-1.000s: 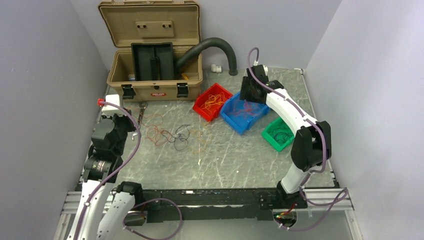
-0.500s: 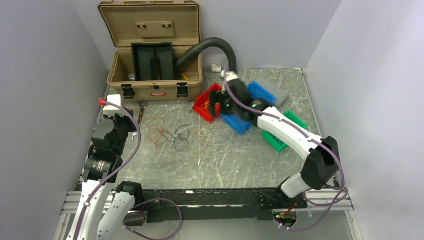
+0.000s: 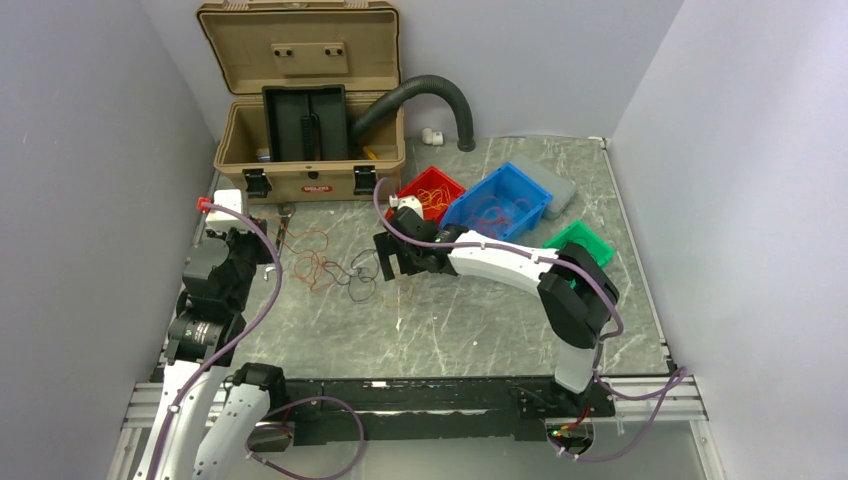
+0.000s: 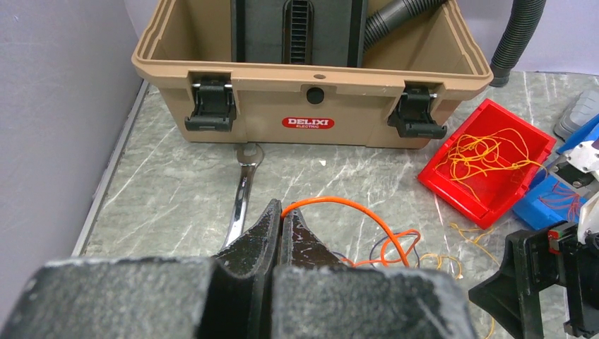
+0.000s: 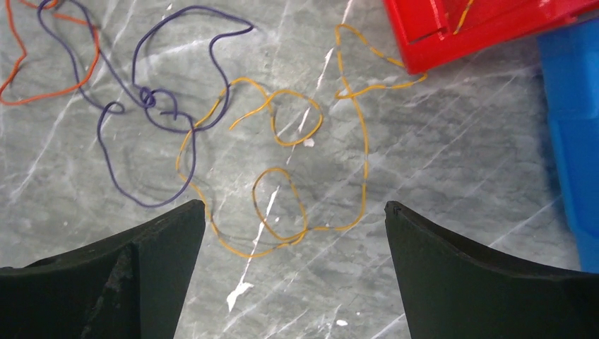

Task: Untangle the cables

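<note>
Cables (image 3: 330, 268) loose on grey marbled table (image 3: 470, 320) | lilac walls (image 3: 90, 120)

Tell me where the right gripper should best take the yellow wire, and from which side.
Grip the yellow wire on its long, nearly straight stretch nearest the red bin, from straight above. It lies flat on the table, and that stretch is clear of the dark wire.

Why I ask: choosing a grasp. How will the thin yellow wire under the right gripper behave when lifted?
Probably floppy: the thin yellow wire lies in loose curls. Likely light, being so thin. May drag the purple wire crossing it.
</note>
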{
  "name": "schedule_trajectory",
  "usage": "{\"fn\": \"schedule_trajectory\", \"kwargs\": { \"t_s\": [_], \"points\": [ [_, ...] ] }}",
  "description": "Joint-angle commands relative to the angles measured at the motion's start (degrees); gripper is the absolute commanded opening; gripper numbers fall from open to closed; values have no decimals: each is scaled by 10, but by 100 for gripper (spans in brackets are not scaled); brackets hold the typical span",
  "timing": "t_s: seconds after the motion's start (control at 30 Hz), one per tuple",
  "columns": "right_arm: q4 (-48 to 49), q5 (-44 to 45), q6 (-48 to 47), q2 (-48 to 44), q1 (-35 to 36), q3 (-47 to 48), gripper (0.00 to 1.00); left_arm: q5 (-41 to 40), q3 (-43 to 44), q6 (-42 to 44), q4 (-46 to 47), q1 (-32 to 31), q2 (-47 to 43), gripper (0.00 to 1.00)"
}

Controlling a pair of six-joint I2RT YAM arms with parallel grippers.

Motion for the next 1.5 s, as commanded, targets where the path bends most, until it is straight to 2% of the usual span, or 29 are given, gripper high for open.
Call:
{"fn": "schedule_trajectory", "kwargs": {
  "t_s": [0.0,0.27,0.37,0.43,0.57,0.67,0.73,0.77,0.9,1.03,1.23,1.47],
  "points": [
    [20,34,6,21,-3,10,100,0,23,-2,15,-2,-5,0],
    [-2,-17,-39,101,-25,58,100,-5,24,1,12,-2,-3,0],
    [26,-57,-46,99,-32,47,99,-8,22,2,13,-1,-4,0],
    [19,-60,-47,104,-31,54,86,-9,22,2,14,-2,-3,0],
    [-23,-5,-51,124,-27,76,49,-9,23,2,13,-2,-2,0],
    [-31,11,-59,119,-25,68,29,-8,23,2,13,-2,-2,0],
    [-33,8,-61,112,-25,65,4,-8,24,2,13,-2,-1,0],
    [-37,9,-61,111,-25,68,0,-8,24,2,12,-2,-1,0],
    [-47,6,-59,72,-26,68,0,-11,23,3,12,-2,-3,0],
    [-58,4,-65,-7,-26,50,0,-16,22,4,13,-1,-2,0],
    [-138,69,-76,-132,-33,34,0,-42,26,-1,6,-1,10,0],
    [-209,85,-73,-282,-76,11,0,-30,41,-3,-14,-2,56,1]
  ]
}}
